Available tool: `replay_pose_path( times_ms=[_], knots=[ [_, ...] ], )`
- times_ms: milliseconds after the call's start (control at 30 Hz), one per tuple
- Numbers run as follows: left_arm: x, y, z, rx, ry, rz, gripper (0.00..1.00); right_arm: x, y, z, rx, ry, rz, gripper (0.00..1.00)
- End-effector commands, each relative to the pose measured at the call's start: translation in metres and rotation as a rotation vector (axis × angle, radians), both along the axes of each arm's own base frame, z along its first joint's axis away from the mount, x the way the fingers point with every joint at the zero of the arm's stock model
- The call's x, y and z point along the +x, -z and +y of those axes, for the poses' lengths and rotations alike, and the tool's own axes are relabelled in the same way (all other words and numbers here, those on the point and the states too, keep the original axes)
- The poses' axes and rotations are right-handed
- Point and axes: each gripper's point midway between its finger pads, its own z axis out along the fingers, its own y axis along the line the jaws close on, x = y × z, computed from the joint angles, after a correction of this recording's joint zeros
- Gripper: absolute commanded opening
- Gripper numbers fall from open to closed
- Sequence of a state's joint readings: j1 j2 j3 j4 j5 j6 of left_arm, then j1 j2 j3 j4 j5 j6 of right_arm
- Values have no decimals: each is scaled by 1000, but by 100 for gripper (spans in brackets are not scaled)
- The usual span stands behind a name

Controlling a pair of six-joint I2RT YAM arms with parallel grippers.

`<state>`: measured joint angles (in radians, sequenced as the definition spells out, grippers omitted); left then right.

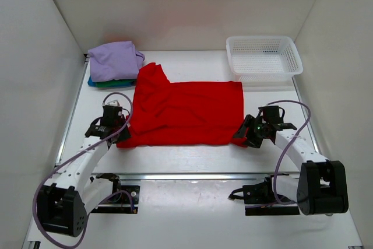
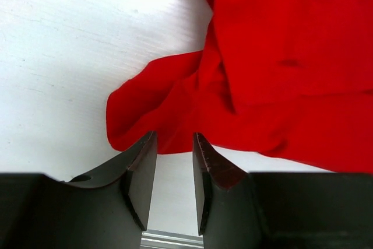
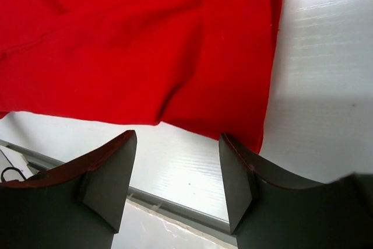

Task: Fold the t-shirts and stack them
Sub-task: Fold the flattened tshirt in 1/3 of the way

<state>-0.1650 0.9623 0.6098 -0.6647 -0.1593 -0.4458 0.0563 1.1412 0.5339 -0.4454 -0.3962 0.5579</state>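
Observation:
A bright red t-shirt point(image 1: 186, 112) lies spread flat on the white table, one sleeve up at its back left. At the back left sits a folded lavender t-shirt point(image 1: 115, 59) on top of a teal-blue one point(image 1: 92, 81) and a green one point(image 1: 118, 83). My left gripper point(image 1: 119, 131) is at the red shirt's near left corner. In the left wrist view this gripper point(image 2: 175, 138) is open, only table between its fingers, with the rumpled red cloth point(image 2: 175, 97) just past the tips. My right gripper point(image 1: 240, 137) is at the near right corner, and it point(image 3: 178, 138) stands part open just short of the hem point(image 3: 204, 122).
A white mesh basket point(image 1: 263, 56) stands at the back right. White walls close in the table on the left, right and back. A metal rail point(image 1: 192, 175) runs along the table's near edge between the arm bases.

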Motion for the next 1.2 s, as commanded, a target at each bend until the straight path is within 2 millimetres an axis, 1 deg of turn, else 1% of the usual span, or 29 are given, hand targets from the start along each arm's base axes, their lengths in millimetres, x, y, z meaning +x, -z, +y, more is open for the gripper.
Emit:
replay_pose_path(
  times_ms=[0, 100, 133, 200, 233, 267, 300, 333, 400, 433, 467, 500, 533, 567, 667, 700, 733, 767, 800, 867, 900, 933, 967, 1000, 1033, 1067, 1100, 1133, 1167],
  knots=[
    [4, 6, 7, 38, -23, 14, 42, 9, 3, 3, 0, -10, -21, 56],
    [3, 19, 10, 53, -31, 47, 42, 10, 11, -2, -21, 1, -2, 56],
    [6, 19, 10, 51, -30, 42, 42, 12, 13, -3, -28, 1, 0, 56],
    [4, 30, 12, 74, -22, 80, 41, 13, 21, -6, -38, 7, 17, 56],
    [8, 32, 13, 79, -22, 76, 42, 13, 24, -7, -42, 7, 36, 57],
    [8, 36, 14, 87, -13, 83, 43, 17, 24, -7, -39, 7, 32, 56],
    [8, 42, 18, 96, -15, 106, 43, 19, 25, -7, -50, -9, 41, 52],
    [10, 42, 18, 98, -11, 101, 44, 20, 24, -5, -55, -20, 44, 49],
    [17, 47, 19, 98, -17, 96, 39, 18, 27, -8, -97, -43, 61, 24],
    [13, 53, 20, 97, -13, 115, 29, 20, 25, -9, -101, -47, 50, 11],
    [19, 54, 21, 93, -18, 97, 17, 22, 25, -13, -115, -52, 45, 8],
    [21, 56, 20, 88, -15, 104, 11, 20, 27, -17, -141, -66, 54, 3],
    [24, 59, 18, 75, -12, 104, 2, 20, 27, -20, -158, -71, 62, 0],
    [28, 59, 18, 72, -10, 93, 0, 22, 29, -27, -174, -71, 72, 0],
    [41, 57, 17, 77, -1, 82, 0, 29, 24, -46, -239, -80, 75, 0],
    [45, 55, 17, 79, 0, 79, 0, 33, 22, -60, -264, -60, 77, 1],
    [52, 51, 21, 84, -9, 74, 0, 34, 21, -68, -293, -64, 88, 0],
    [52, 51, 24, 87, -16, 85, 0, 39, 17, -78, -310, -43, 81, 0],
    [57, 48, 26, 95, -5, 77, 0, 37, 18, -90, -336, -31, 97, 0],
    [58, 44, 29, 95, -3, 86, 0, 43, 13, -107, -366, -26, 104, 0],
    [59, 39, 29, 93, 12, 79, 0, 37, 14, -114, -370, -22, 130, 1],
    [62, 31, 30, 93, 17, 57, 0, 38, 10, -117, -378, -28, 128, 0],
    [58, 30, 26, 92, 40, 62, 0, 39, 7, -123, -394, -20, 122, 0],
    [54, 27, 22, 88, 61, 61, 0, 37, 3, -122, -391, -26, 121, 0],
    [52, 19, 21, 93, 84, 39, 0, 33, 2, -121, -395, -42, 124, 0],
    [50, 13, 15, 76, 99, 19, 0, 31, -1, -118, -400, -61, 120, 0],
    [45, 12, 8, 59, 125, 22, 0, 28, -4, -115, -410, -73, 118, 0],
    [40, 7, 7, 47, 129, 8, 0, 22, -2, -109, -397, -95, 140, 0],
    [35, 7, 1, 23, 149, 5, 0, 16, -3, -105, -394, -107, 153, 0]
  ],
)
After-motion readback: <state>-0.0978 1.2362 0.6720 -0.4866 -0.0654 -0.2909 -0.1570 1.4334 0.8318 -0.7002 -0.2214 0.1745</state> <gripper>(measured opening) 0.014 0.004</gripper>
